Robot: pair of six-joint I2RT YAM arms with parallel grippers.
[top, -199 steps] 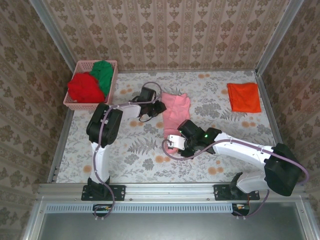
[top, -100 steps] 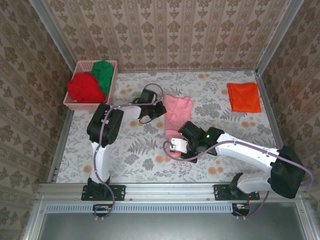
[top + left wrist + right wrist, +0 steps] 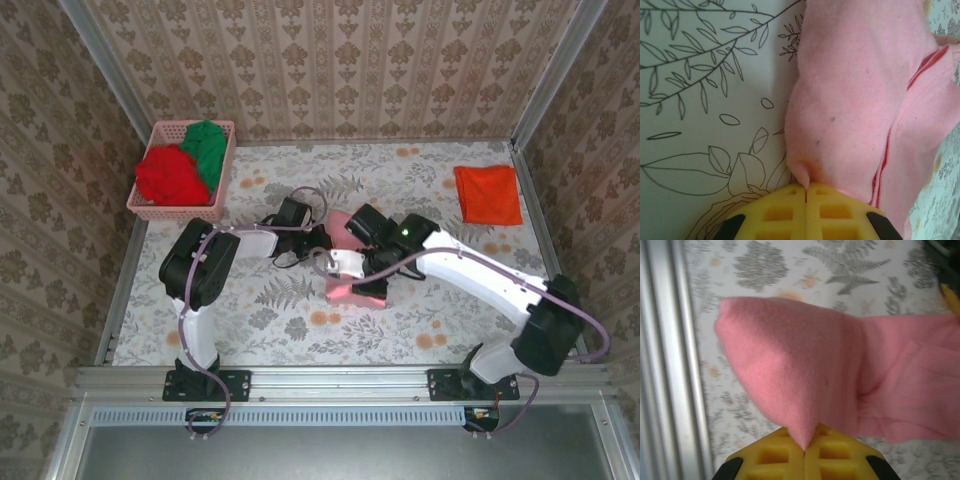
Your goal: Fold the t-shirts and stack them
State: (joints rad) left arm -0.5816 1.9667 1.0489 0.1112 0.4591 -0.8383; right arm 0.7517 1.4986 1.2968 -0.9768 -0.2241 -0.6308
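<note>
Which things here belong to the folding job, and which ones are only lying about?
Job in hand:
- light pink t-shirt, pinched by left gripper and right gripper
- folded orange t-shirt
- red t-shirt
- green t-shirt

Lying about:
- pink basket holding the red and green ones
- floral table cover

Top view: bright, even, diffuse light; soft, short shadows on the table (image 3: pixel 250 310).

Left wrist view: the pink t-shirt (image 3: pixel 855 100) is slightly soft. The left gripper (image 3: pixel 806 189) at 6 o'clock is blurred.

Right wrist view: the right gripper (image 3: pixel 805 446) at 6 o'clock is blurred. The rail (image 3: pixel 670 365) at 9 o'clock is washed pale.
</note>
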